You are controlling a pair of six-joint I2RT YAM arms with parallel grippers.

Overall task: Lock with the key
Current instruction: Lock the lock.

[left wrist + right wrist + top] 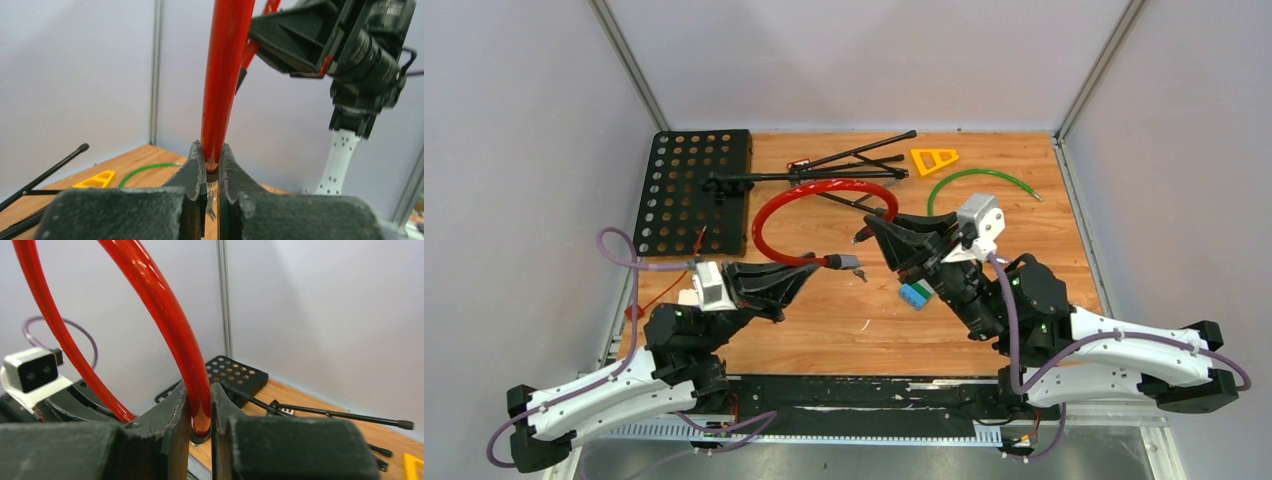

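Only overhead shows blue block (913,295) near right claw (871,223).

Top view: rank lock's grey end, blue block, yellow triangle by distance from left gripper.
1. Lock's grey end, just right of the left gripper.
2. Blue block, farther right.
3. Yellow triangle, at the far back right.

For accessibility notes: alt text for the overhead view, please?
The left claw and right claw each clamp one end of a red cable lock over a wooden table. A green cable and yellow triangle lie farther back.
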